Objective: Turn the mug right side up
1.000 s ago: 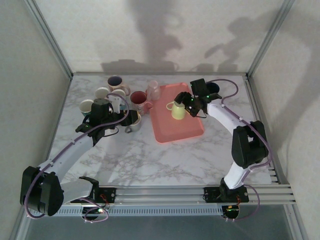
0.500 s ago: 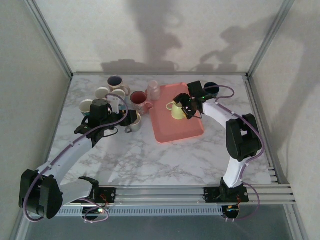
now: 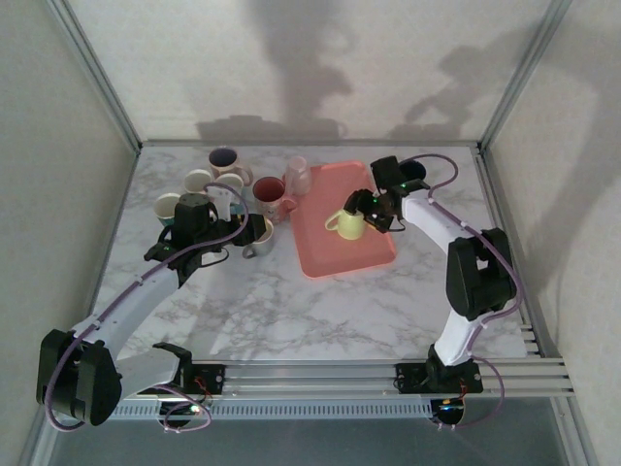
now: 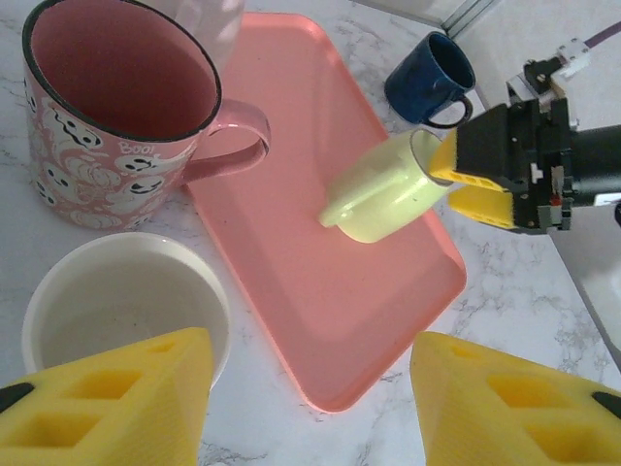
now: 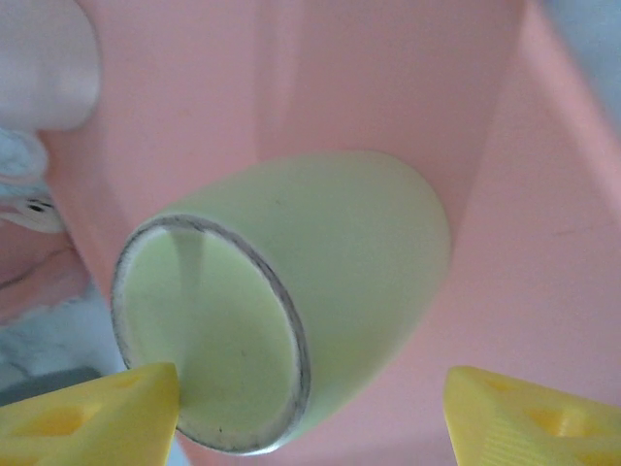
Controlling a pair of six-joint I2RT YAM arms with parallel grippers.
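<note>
Marble surface (image 3: 291, 311), with the pink tray (image 3: 320, 257) upper middle in the top view. The right arm (image 3: 441, 228) bends in from the right edge and is way nearer than the left. The pale green mug (image 4: 378, 189) stands upside down on the tray, base aimed at the right tool (image 4: 464, 182). Its jaws gape by the base, not clamped. The left tool (image 4: 310, 388) is open and empty.
</note>
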